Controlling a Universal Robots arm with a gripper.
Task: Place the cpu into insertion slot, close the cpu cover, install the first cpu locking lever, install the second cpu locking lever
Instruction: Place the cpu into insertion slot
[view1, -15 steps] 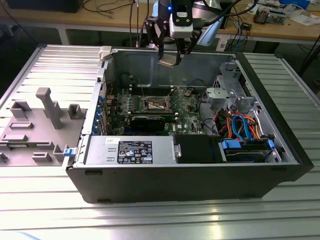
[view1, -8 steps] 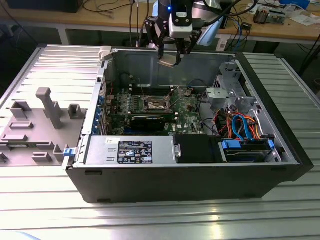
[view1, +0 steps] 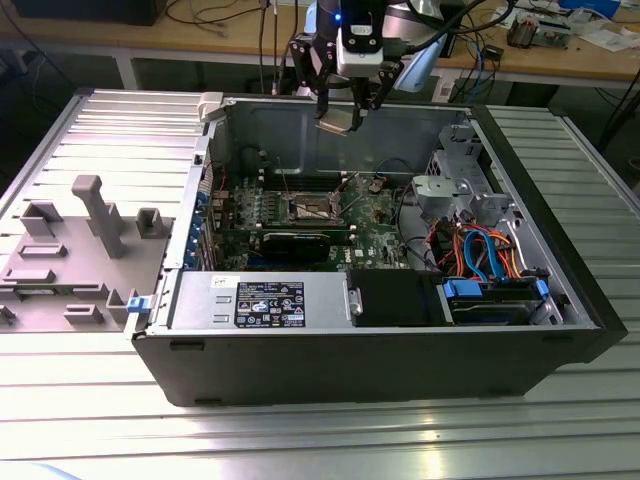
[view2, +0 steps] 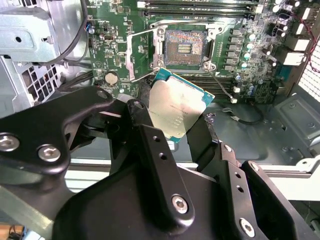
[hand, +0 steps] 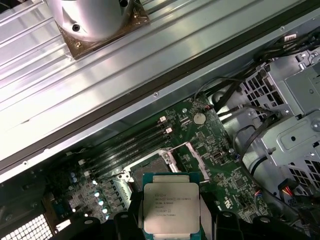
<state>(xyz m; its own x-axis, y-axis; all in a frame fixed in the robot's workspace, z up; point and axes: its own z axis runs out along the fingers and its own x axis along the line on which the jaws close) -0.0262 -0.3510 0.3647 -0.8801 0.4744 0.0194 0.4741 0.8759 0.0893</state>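
Holding cpu (hand: 171, 207), hand (view1: 343, 113) above open case (view1: 400, 365), ribbed metal table (view1: 300, 437), workbench (view1: 565, 57) behind

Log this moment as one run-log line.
gripper: shut on cpu | cpu: in air, not seated | insertion slot: empty | cpu cover: open
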